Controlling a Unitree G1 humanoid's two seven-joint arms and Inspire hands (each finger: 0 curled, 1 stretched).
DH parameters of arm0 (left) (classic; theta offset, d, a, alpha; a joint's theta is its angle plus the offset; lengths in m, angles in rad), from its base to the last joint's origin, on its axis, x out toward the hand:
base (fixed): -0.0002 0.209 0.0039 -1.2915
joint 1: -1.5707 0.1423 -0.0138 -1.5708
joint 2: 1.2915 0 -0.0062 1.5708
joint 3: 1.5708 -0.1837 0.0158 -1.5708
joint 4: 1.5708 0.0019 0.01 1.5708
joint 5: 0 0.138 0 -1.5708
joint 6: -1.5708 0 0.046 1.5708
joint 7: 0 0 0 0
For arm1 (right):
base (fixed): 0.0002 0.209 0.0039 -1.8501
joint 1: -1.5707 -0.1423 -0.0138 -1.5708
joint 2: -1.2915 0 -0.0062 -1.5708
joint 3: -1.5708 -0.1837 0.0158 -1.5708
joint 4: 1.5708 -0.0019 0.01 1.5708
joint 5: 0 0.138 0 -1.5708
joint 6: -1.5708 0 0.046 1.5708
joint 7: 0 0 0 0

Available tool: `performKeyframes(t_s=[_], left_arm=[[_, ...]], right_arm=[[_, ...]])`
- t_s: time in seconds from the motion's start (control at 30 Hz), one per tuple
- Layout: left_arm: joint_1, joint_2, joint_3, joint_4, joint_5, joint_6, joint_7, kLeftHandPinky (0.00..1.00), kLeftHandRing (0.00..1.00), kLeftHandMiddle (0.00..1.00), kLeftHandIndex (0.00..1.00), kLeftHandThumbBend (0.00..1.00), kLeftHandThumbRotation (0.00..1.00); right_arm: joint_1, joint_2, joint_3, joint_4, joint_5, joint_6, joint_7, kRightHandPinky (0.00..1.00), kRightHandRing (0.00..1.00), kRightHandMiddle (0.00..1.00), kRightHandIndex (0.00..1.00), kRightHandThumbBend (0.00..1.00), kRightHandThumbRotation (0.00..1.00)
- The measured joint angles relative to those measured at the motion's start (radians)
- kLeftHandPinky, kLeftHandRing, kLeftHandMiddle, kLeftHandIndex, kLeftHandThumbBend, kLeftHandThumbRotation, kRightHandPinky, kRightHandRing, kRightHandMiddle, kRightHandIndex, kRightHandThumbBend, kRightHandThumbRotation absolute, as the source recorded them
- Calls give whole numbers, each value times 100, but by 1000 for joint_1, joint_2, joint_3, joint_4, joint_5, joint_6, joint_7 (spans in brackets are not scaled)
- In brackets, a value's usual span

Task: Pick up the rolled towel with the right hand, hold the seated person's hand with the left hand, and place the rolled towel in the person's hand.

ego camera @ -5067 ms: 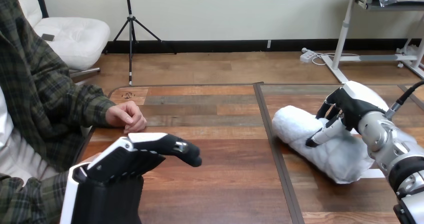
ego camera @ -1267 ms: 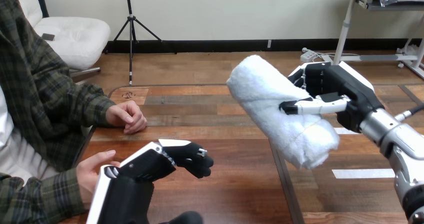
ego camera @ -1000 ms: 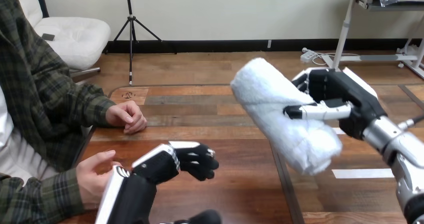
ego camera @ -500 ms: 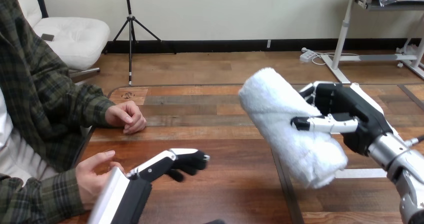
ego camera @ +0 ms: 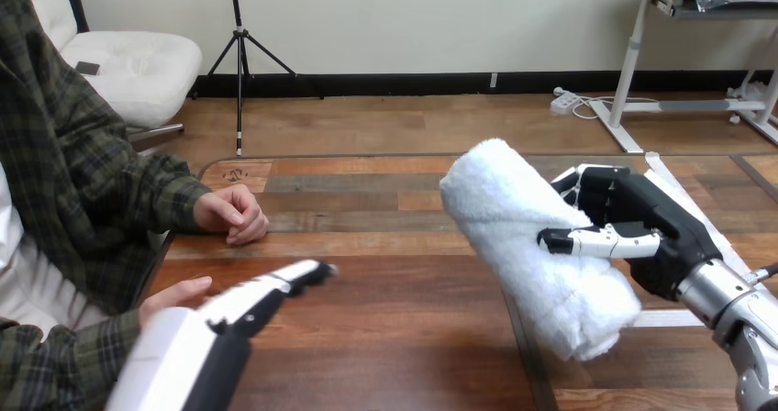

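Towel (ego camera: 516, 223) gripped aloft by right robot hand (ego camera: 647, 223).

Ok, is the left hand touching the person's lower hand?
Cannot tell. In the head view the left hand overlaps the person's lower hand, hiding any contact or gap.

**Materials and finish**

Rolled towel (ego camera: 527, 237): white terry cloth with a fluffy, nubbly pile, fully matt.
Right hand (ego camera: 653, 232): body looks like matt black plastic; the white finger segments are smooth with a faint gloss.
Right forearm (ego camera: 734, 308): silvery metal with a soft sheen.
Left hand (ego camera: 246, 303): smooth white shell, dark fingertips; blurred, finish unclear.
Surface (ego camera: 394, 324): wood planks in mixed browns, visible grain, low satin sheen.
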State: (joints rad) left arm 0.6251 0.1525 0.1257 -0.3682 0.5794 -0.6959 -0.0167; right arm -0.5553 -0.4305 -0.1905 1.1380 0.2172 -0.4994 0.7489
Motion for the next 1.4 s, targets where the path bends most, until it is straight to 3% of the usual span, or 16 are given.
performKeyframes(t_s=[0.47, 0.73, 1.1, 1.4], left_arm=[[69, 36, 109, -190, 11, 81, -39, 75, 81, 83, 83, 100, 39], [74, 67, 175, -273, -27, 119, -68, 74, 80, 82, 82, 100, 36], [67, 118, 257, -305, -42, 152, -90, 73, 79, 81, 82, 100, 34], [61, 154, 292, -293, -59, 176, -110, 71, 78, 80, 81, 100, 29]], right_arm=[[2, 1, -7, 0, 3, 0, 13, 28, 32, 39, 44, 92, 0], [2, 3, -9, 0, 4, 0, 13, 28, 31, 38, 44, 92, 0], [2, 3, -10, 0, 7, 2, 17, 28, 31, 38, 44, 92, 0], [3, 3, -10, -2, 7, 2, 14, 27, 31, 38, 44, 93, 0]])
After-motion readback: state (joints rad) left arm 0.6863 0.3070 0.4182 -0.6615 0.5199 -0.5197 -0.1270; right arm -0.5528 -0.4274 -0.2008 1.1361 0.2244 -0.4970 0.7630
